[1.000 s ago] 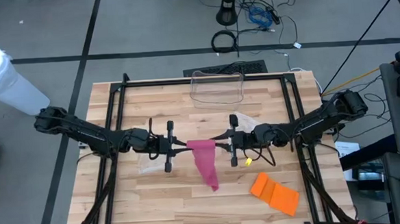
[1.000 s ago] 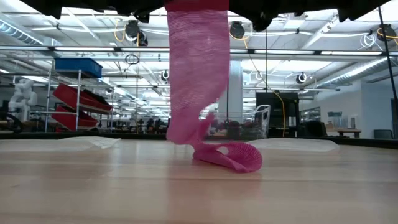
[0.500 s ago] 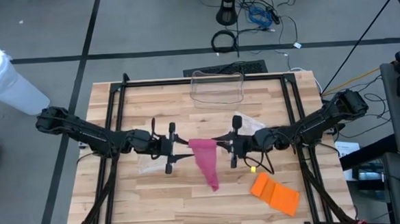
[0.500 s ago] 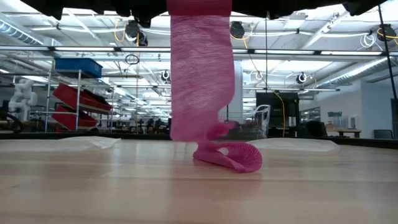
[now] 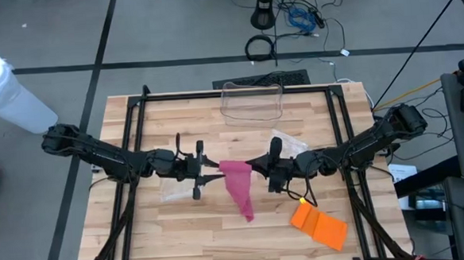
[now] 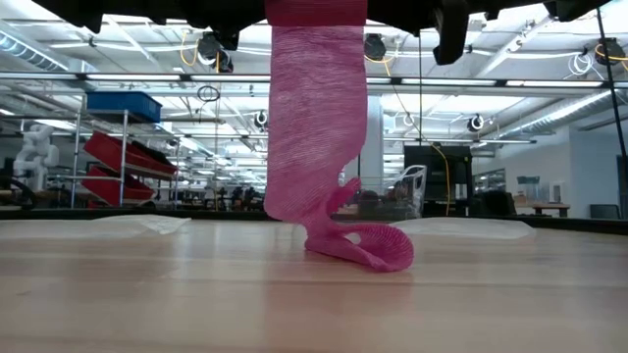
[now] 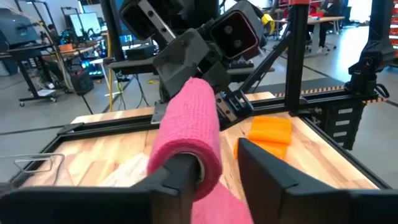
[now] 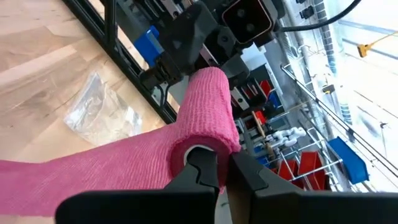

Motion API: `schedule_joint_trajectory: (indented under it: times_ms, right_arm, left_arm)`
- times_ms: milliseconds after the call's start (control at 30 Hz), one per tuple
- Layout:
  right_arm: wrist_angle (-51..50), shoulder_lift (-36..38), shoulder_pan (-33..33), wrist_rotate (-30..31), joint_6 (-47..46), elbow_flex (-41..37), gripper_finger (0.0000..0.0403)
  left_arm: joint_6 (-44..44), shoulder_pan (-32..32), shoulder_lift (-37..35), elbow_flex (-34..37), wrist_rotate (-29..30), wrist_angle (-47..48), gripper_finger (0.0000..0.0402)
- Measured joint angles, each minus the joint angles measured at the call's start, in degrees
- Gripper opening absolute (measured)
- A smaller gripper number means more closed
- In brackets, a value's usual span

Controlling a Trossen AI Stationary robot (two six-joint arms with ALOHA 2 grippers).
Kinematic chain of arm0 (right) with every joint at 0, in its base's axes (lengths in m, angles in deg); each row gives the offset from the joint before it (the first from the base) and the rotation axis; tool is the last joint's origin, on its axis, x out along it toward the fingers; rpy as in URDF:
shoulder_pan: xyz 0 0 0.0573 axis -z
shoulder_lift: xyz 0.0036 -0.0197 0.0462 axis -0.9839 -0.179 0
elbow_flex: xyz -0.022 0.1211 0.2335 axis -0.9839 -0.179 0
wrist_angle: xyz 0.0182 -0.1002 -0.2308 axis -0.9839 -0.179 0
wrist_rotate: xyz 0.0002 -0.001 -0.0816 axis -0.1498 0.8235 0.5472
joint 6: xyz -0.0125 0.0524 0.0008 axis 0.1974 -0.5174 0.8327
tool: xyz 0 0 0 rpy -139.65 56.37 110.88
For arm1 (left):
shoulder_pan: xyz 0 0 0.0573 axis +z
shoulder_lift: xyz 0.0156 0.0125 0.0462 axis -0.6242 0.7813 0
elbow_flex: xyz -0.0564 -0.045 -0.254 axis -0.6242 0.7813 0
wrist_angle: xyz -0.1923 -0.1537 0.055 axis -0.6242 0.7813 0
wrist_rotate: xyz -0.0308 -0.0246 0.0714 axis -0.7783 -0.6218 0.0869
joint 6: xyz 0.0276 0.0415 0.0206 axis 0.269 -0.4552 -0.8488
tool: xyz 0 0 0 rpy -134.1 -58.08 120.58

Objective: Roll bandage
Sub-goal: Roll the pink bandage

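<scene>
Left gripper (image 5: 205, 170) is set at the left end of the pink bandage roll (image 5: 236, 170), held above the table (image 5: 213, 226). One finger (image 7: 180, 177) is pushed into the roll's core while the other stands apart beside it, jaws parted, so the roll can presumably turn on it like an axle. From the roll, the loose tail (image 6: 358, 245) is left hanging to the wood. Right gripper (image 5: 259, 169) is clamped shut on the roll's right edge, seemingly to twist it.
</scene>
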Motion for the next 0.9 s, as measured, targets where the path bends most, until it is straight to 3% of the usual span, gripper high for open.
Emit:
schedule_joint_trajectory:
  times_ms: [233,400,667,733,900]
  right_arm:
    - [-0.4,-0.06,-0.17,0.3,-8.76,-0.12,0.0027]
    - [-0.98,0.26,-0.28,7.88,-22.93,-0.17,0.0069]
    - [-9.8,6.38,-0.73,8.36,-39.64,-0.3,0.0124]
    - [-13.75,9.15,-0.74,6.01,-46.23,-0.3,0.0131]
    - [-19.95,14.19,-0.46,-9.07,-60.99,-0.32,0.0134]
  left_arm:
    - [-1.9,0.68,-0.08,0.0,-0.76,-0.12,0.0016]
    - [-6.0,0.81,-0.11,-0.09,-0.87,0.07,0.0025]
    - [-13.9,0.57,-0.24,-0.17,-1.18,1.83,0.0021]
    - [-15.33,0.28,-0.24,-0.17,-1.78,2.52,0.0021]
    - [-18.48,-0.48,-0.22,-0.15,-1.82,2.24,0.0023]
